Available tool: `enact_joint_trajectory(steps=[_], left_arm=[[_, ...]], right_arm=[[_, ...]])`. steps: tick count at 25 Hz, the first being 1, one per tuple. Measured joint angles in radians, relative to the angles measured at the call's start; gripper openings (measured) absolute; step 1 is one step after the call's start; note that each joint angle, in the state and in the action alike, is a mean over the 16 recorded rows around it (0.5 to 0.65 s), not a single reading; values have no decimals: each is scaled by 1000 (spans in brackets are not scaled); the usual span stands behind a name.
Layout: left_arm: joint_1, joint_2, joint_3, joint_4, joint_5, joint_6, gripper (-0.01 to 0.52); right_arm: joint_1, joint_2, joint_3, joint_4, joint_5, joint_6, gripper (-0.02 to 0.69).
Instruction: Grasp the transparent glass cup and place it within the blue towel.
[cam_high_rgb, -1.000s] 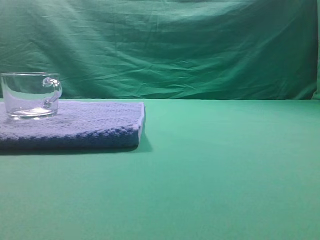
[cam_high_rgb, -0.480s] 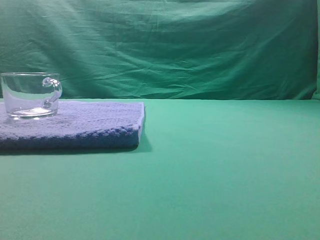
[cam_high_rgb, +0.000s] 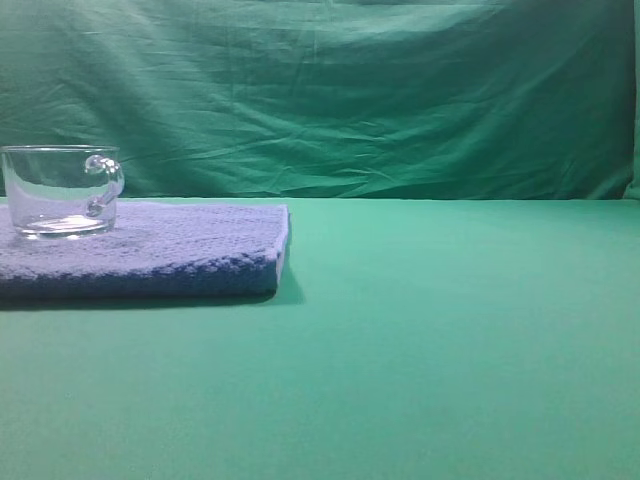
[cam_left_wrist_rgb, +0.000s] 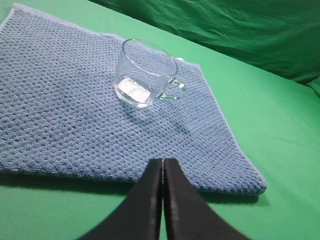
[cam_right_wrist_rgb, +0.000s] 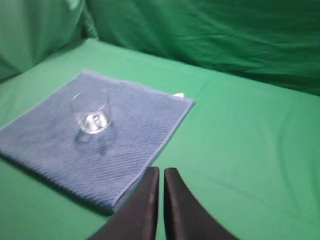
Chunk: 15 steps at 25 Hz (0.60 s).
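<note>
Pincers are both seen pressed together, left pincer (cam_left_wrist_rgb: 162, 167) and right pincer (cam_right_wrist_rgb: 161, 175), with nothing held. The glass cup (cam_left_wrist_rgb: 146, 73) is stood upright on the blue towel (cam_left_wrist_rgb: 65, 120).

Glass cup (cam_high_rgb: 60, 190) atop towel (cam_high_rgb: 180, 250)

Clear glass cup (cam_left_wrist_rgb: 146, 74); blue-violet nubby-weave towel (cam_left_wrist_rgb: 65, 120); green cloth table (cam_high_rgb: 450, 330); black claws.

I see the clear glass cup (cam_left_wrist_rgb: 146, 73) standing upright on my flat blue towel (cam_left_wrist_rgb: 65, 120), handle toward its right edge
</note>
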Motion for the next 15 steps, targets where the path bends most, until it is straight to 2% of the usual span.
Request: enact_joint_trajectory(steps=[7,15], left_arm=[[0,0,0,0,0,0,0],[0,0,0,0,0,0,0]], right_arm=[[-162,-221,244,-22,-100,-9,0],[-235,-315,454,-36,-147,-22,0]])
